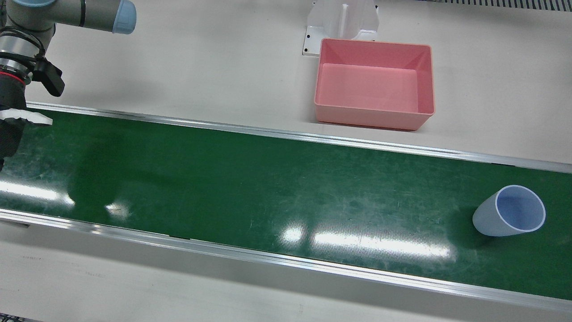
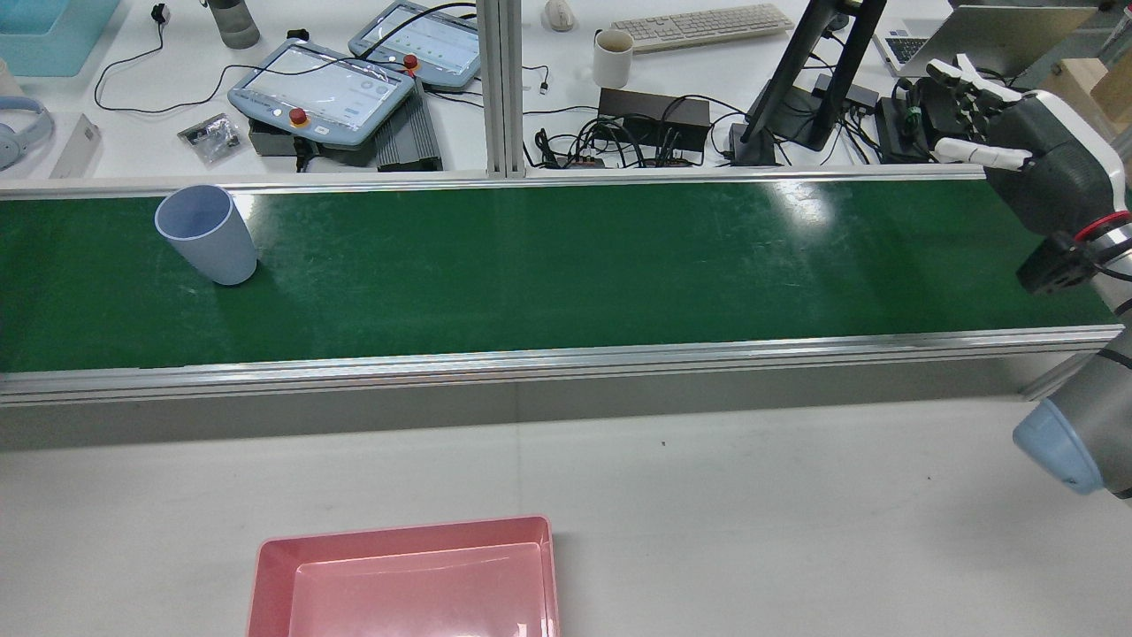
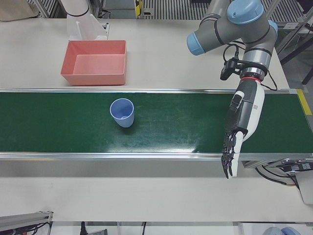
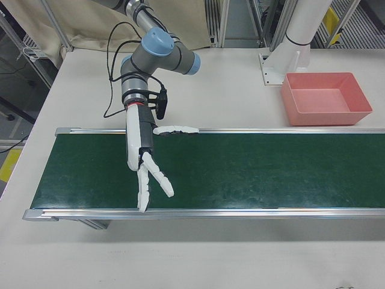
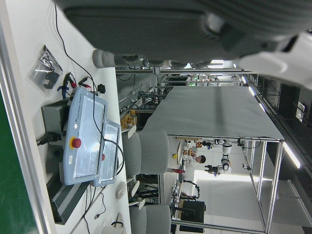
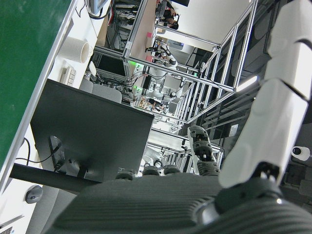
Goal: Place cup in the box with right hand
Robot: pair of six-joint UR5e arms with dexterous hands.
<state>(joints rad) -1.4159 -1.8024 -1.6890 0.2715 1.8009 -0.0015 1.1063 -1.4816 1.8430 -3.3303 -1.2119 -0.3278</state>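
UNIVERSAL ROBOTS readable on a teach pendant. Screens of the two teach pendants too small and washed out to make out. Nothing printed on the cup, the pink box or the green belt. Keyboard keys too small to read.

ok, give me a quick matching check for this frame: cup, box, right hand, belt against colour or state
Things:
1. cup
2. box
3. right hand
4. belt

States:
A. pink, empty, on the white table
B. green, long
C. open, holding nothing
D. blue, standing upright

Pairs: 1-D, 2-A, 3-C, 4-B
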